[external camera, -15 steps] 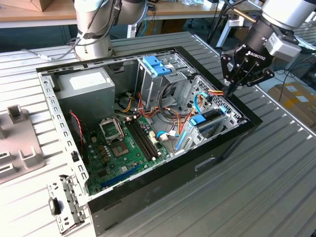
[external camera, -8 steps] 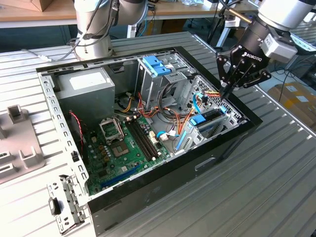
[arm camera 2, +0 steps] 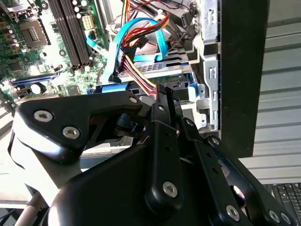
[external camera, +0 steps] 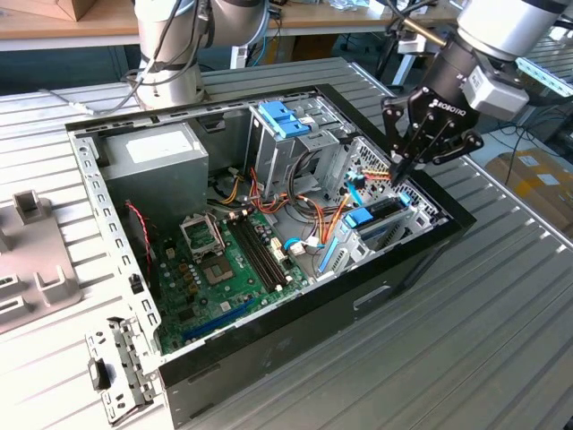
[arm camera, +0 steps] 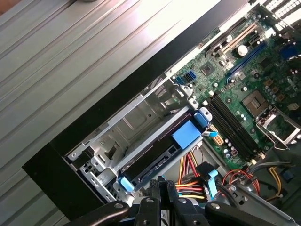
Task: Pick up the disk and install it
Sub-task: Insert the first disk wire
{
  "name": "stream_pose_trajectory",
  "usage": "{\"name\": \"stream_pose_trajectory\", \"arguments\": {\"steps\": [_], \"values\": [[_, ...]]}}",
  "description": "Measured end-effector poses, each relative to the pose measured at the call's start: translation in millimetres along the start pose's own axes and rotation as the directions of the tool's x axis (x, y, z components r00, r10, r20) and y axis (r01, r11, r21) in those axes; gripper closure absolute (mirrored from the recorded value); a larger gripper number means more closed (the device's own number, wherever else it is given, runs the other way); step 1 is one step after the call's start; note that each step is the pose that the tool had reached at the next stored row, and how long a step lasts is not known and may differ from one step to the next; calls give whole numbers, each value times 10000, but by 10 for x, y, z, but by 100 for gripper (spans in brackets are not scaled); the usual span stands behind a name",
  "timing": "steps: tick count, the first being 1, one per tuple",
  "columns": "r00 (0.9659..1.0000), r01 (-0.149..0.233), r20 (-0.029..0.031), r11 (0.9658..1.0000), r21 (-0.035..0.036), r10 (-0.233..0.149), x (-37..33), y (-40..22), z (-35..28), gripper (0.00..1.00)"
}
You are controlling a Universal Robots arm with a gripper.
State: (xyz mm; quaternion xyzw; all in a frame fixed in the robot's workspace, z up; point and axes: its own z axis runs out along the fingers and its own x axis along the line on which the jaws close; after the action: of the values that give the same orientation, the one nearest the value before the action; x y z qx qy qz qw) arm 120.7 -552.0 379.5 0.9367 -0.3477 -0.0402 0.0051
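Blue-framed flat disk (arm camera: 162, 146) seated in metal bay, black end effector (external camera: 402, 167) clenched on a cable plug above

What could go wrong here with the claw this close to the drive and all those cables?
The claw hangs right above the disk, beside a bundle of orange and blue cables; it might snag or unplug one. The disk sits in the metal bay by the case wall, so any tilt could jam it.

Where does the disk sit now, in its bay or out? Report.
In. The disk, in its blue carrier, lies in the metal drive bay at the case's corner. The gripper hovers just above it, fingers shut, holding a cable plug.
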Motion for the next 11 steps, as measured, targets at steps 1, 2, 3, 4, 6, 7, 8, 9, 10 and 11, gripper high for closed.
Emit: {"name": "stream_pose_trajectory", "arguments": {"steps": [1,2,3,4,6,7,8,9,10,11], "values": [[10000,1,0,10000,0,-1,-9,8,2,83],[10000,0,-1,10000,0,0,-20,20,5,83],[10000,1,0,10000,1,-1,-30,30,8,83],[10000,0,0,10000,1,0,-40,40,11,83],[10000,0,0,10000,1,0,-62,62,17,83],[10000,0,0,10000,1,0,-78,78,22,83],[10000,1,1,10000,1,-1,-91,89,25,83],[10000,0,0,10000,1,0,-102,101,28,83],[10000,0,0,10000,0,0,-115,113,32,83],[10000,1,0,10000,1,-1,-126,123,35,83]]}}
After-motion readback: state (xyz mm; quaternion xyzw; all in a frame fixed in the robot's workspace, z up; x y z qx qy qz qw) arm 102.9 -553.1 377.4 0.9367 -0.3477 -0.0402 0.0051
